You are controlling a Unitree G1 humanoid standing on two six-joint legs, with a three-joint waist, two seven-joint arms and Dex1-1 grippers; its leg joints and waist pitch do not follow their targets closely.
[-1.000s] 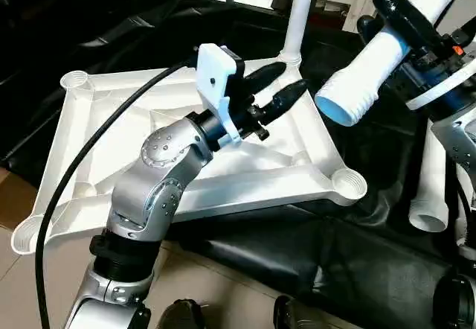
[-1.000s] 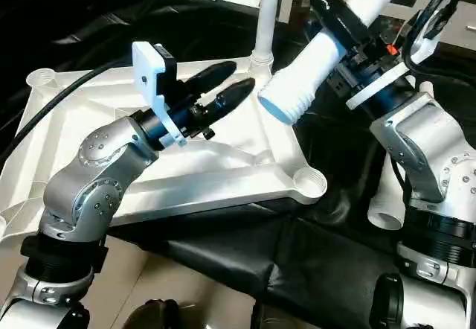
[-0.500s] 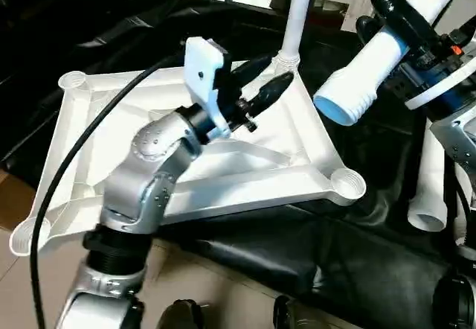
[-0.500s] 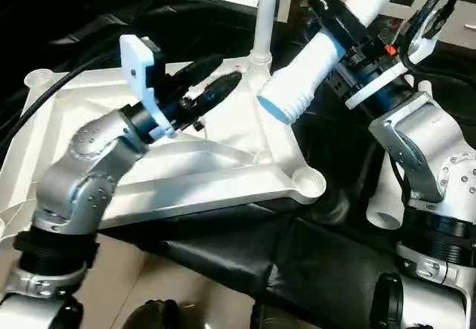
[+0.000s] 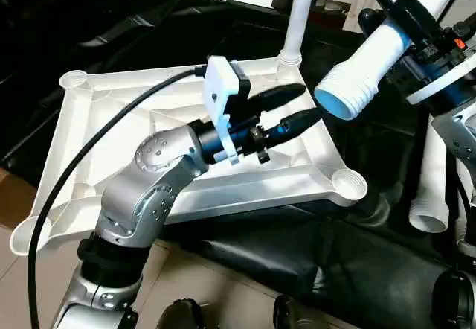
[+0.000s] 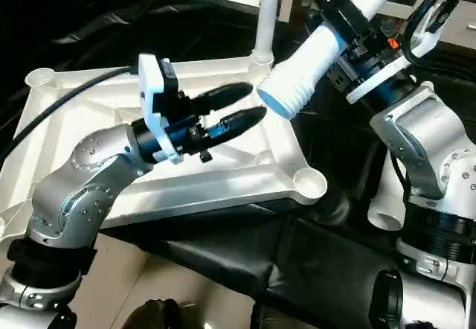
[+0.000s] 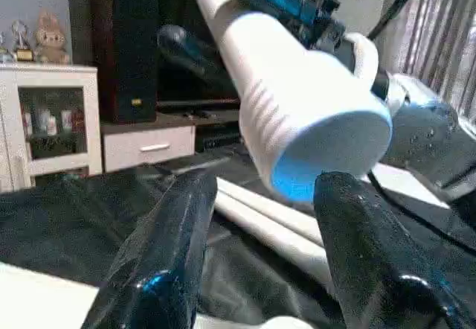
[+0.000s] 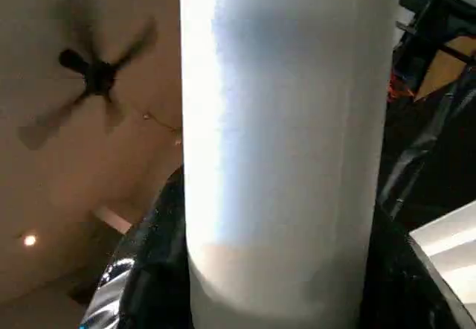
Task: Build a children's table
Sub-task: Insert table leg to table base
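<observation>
You had the tabletop (image 5: 111,128) lying ribs-up on the black-draped surface (image 5: 312,254), so its corner sockets faced you. Your right hand (image 6: 343,18) gripped a tube leg (image 6: 312,68), ribbed end angled down toward it. Your left hand (image 5: 297,109) hovered open and empty just beside that end, apparently to guide it.

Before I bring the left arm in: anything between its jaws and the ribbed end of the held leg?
Nothing: in the left wrist view the left gripper faces the leg's ribbed end across open air.
</observation>
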